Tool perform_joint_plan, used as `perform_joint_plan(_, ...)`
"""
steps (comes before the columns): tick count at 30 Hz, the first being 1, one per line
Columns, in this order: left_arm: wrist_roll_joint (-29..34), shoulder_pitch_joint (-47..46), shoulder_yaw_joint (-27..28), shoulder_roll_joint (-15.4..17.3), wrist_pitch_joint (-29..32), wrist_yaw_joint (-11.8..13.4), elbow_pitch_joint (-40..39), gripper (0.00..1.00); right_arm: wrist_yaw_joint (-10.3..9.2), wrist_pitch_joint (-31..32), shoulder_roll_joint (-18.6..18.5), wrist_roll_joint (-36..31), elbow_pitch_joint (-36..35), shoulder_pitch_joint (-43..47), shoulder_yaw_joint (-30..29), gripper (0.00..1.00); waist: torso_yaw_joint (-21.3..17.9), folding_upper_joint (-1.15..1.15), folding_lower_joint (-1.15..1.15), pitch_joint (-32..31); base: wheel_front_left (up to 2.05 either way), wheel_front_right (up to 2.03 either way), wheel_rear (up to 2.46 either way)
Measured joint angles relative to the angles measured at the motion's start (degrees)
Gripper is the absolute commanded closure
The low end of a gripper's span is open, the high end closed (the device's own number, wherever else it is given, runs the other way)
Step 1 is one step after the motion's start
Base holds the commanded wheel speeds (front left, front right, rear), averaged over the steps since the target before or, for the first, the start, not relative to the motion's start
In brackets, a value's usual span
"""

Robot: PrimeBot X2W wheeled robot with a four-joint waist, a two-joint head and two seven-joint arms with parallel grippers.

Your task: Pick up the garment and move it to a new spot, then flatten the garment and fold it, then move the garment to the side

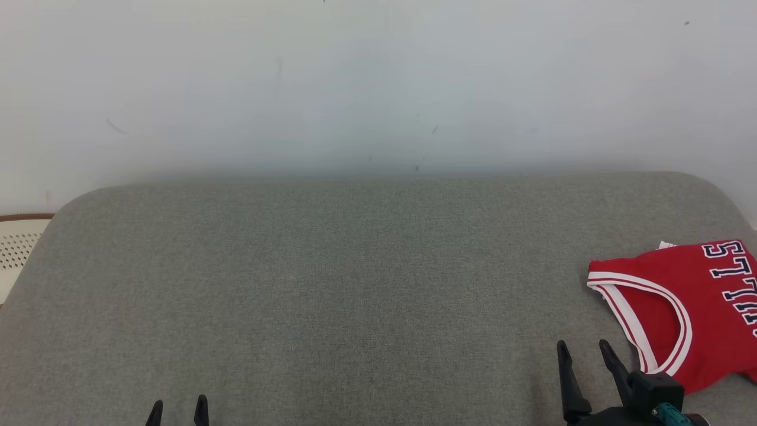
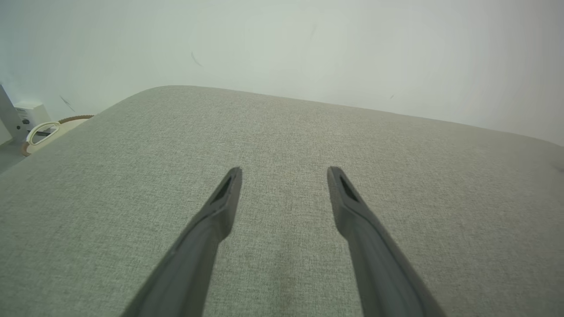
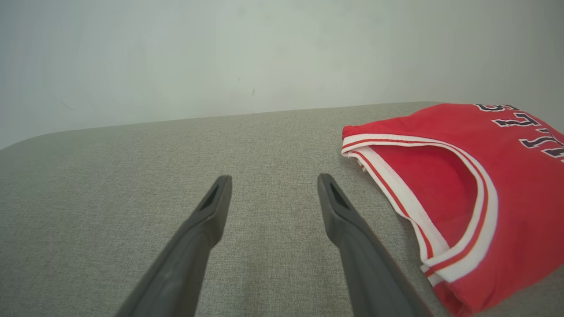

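The garment [image 1: 698,302] is a red sleeveless jersey with white and red trim and dark letters. It lies folded at the right edge of the grey cushion [image 1: 355,284], partly cut off by the head view's border. In the right wrist view the garment [image 3: 506,176] sits just right of my open right gripper [image 3: 272,179], whose fingers touch nothing. From the head camera the right gripper [image 1: 582,344] stands a little left of the jersey's armhole trim. My left gripper [image 1: 178,404] is open at the lower left, and in its wrist view the left gripper [image 2: 284,169] hovers over bare fabric.
A pale wall [image 1: 378,83] rises directly behind the cushion. A white perforated object with a brown rim [image 1: 18,242] sits off the cushion's left end. The cushion's far corners are rounded.
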Motion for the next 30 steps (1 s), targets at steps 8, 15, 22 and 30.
perform_joint_plan(8,-3.0,0.1,0.1,0.0,0.0,-2.8,-0.4,0.0,0.0,0.0,0.2,-0.3,-0.7,1.0,-0.1,0.0,0.3,0.0,0.0,0.1,0.0,0.0,0.0)
perform_joint_plan(15,-5.2,0.5,0.1,-0.5,1.6,-2.8,2.8,1.0,0.0,0.7,0.4,1.9,1.8,3.4,-0.3,1.0,0.4,0.0,0.0,0.2,0.0,0.0,0.0)
perform_joint_plan(22,-12.8,0.5,1.0,-0.5,4.3,-2.9,2.3,1.0,0.0,2.0,0.6,10.1,-0.4,3.7,-0.9,1.0,0.5,0.0,0.01,0.5,0.0,0.0,0.0)
perform_joint_plan(30,-21.1,0.5,1.5,-0.4,6.8,-3.3,1.0,1.0,0.0,3.3,0.8,18.9,-3.0,4.8,-1.5,1.0,0.5,0.0,0.01,0.7,0.0,0.0,0.0)
